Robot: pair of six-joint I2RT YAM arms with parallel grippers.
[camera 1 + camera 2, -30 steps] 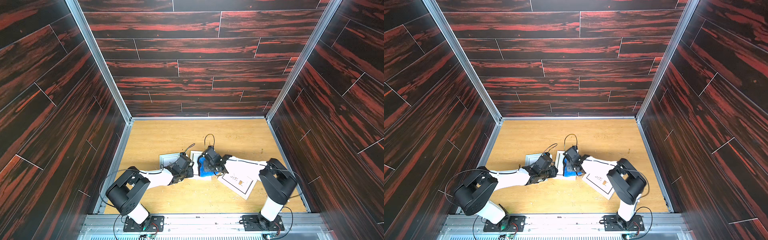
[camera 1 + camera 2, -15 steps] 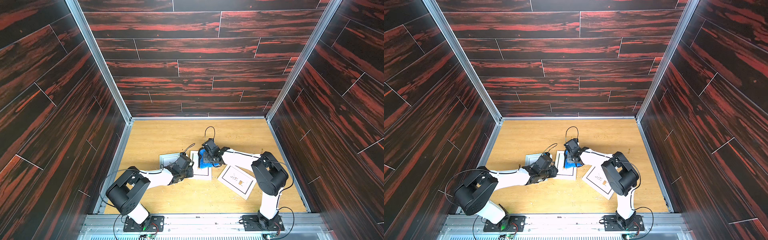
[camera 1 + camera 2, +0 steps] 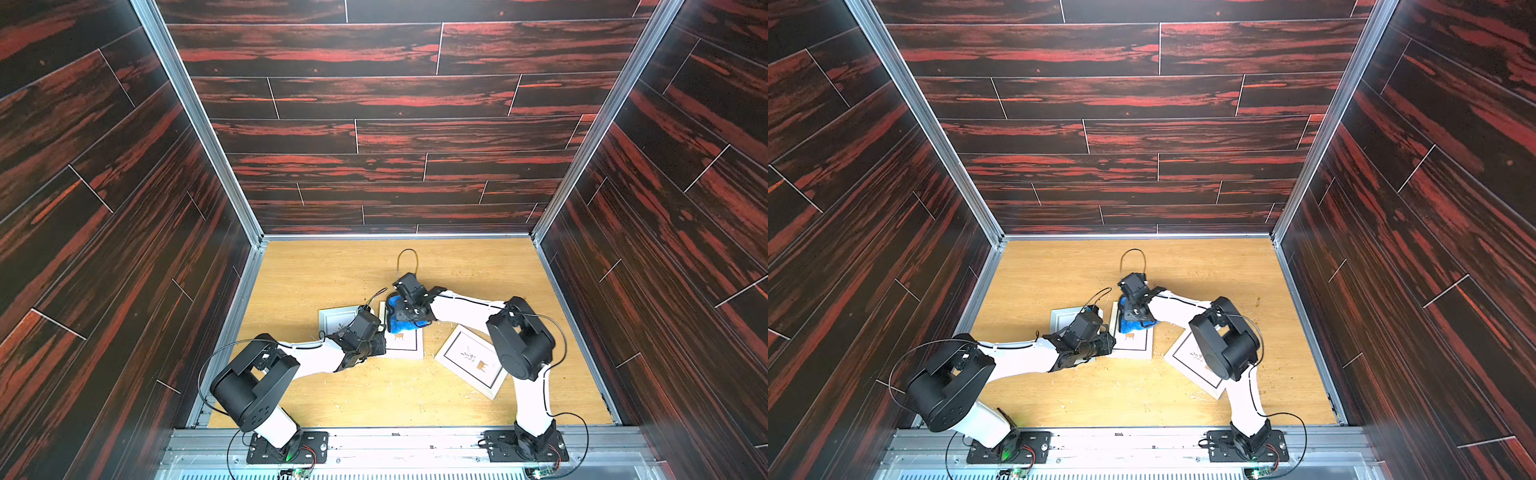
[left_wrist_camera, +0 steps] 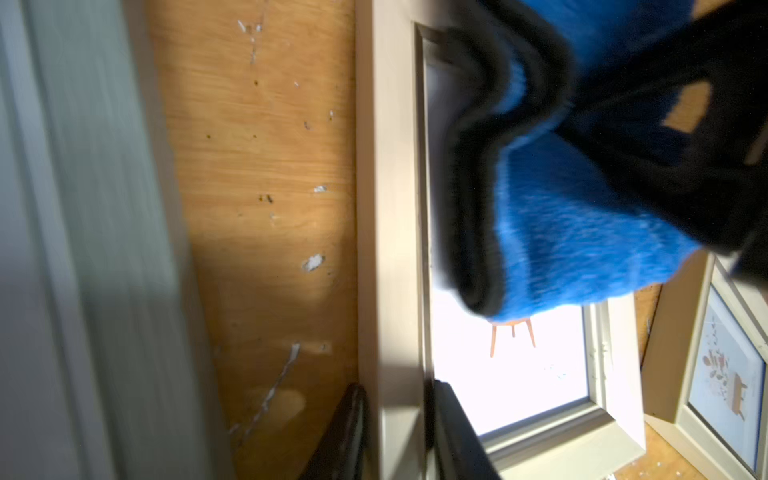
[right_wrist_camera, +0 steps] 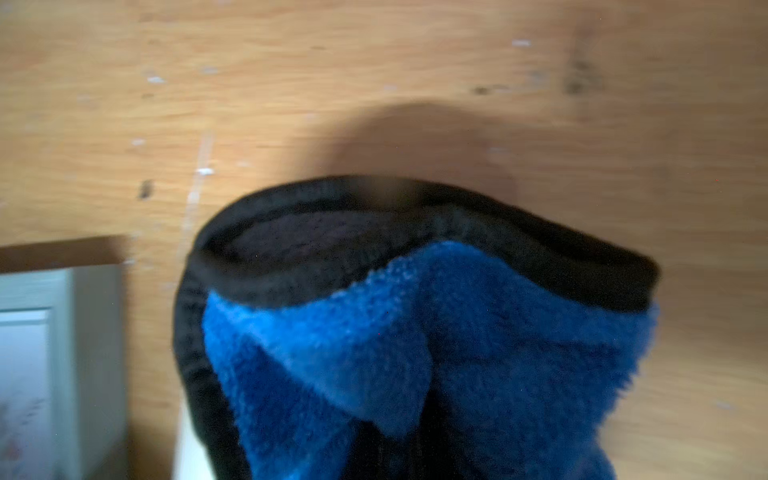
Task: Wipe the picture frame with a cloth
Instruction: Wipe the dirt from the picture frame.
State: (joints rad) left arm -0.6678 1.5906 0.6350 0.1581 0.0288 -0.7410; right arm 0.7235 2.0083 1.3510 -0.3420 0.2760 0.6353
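Three rectangular picture frames lie flat on the light wooden tabletop (image 3: 332,270), and all the action is at the middle picture frame (image 3: 405,348) (image 3: 1136,347) (image 4: 390,208)! The left gripper (image 3: 381,344) (image 4: 399,386) is clamped on its side rail, one finger outside over the wood, one inside over the glass. Above its far end hangs the right gripper (image 3: 406,312) (image 3: 1133,311), clenched tight on the bright blue fluffy microfibre cloth (image 3: 403,326) (image 3: 1130,325) (image 4: 582,232) (image 5: 457,353) with black edge trim. That cloth is bunched up, resting on the glass and covering the top of a little orange-legged print (image 4: 513,336). The left-hand frame (image 3: 334,318) sits just beside; the right-hand frame (image 3: 469,361) lies angled, apart.
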